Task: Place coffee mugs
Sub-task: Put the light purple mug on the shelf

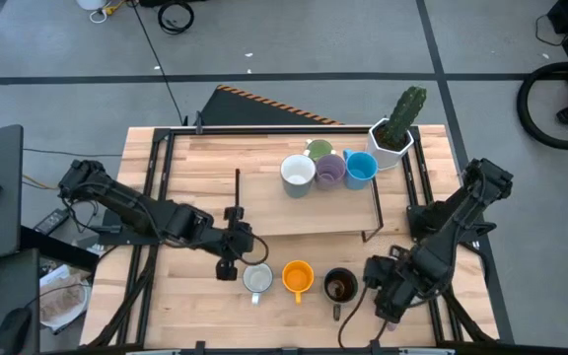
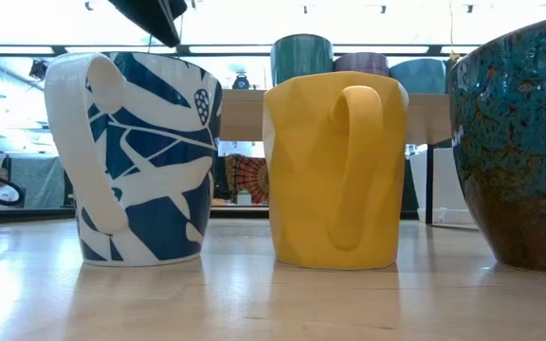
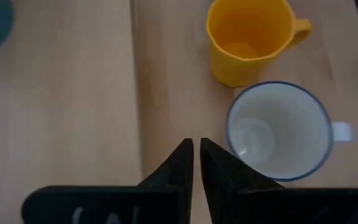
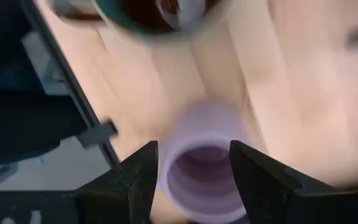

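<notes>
Three coffee mugs stand in a row on the table's near part: a white one with blue pattern [image 1: 257, 280], an orange one [image 1: 298, 278] and a dark one [image 1: 340, 286]. On the raised shelf [image 1: 264, 202] stand a white [image 1: 297, 171], green [image 1: 319, 150], lavender [image 1: 330, 170] and blue mug [image 1: 361, 169]. My left gripper [image 1: 230, 261] is shut, just left of the patterned mug [image 3: 278, 130], touching nothing. Right of the dark mug, my right gripper [image 1: 388, 296] points down and is part open above another lavender mug [image 4: 201, 180], which that gripper hides in the high view. My right gripper is not yet touching the lavender mug. The fingers come from above and point down. The mug is upright, mouth up. The mug hides its own base, so whether it is off the table I cannot tell.
A white faceted pot with a cactus [image 1: 394, 133] stands at the far right, beside the shelf. Black metal rails [image 1: 151, 197] run along the table's left and right sides. Bare wood lies between the shelf and the near row of mugs.
</notes>
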Robot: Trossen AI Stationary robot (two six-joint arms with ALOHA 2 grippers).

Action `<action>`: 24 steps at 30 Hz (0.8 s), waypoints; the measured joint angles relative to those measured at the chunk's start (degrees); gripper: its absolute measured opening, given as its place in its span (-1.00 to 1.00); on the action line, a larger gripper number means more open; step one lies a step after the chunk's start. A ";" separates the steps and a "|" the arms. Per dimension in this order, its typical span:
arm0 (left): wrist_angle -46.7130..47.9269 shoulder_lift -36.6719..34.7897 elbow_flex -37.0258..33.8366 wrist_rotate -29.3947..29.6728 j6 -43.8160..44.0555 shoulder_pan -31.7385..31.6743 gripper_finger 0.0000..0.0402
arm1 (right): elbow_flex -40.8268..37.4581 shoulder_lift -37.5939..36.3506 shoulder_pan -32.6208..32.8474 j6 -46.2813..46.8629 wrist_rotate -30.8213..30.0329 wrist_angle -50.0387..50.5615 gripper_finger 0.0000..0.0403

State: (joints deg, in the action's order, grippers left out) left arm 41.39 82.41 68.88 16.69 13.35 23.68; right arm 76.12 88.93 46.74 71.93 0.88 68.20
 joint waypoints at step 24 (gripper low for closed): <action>1.35 0.09 0.02 9.25 -1.18 1.18 -0.83 | -1.99 9.69 4.68 12.92 4.58 -6.28 -0.02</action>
State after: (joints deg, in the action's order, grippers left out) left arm 42.74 82.50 68.90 25.93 12.17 24.86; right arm 74.13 98.62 51.42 84.85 5.46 61.92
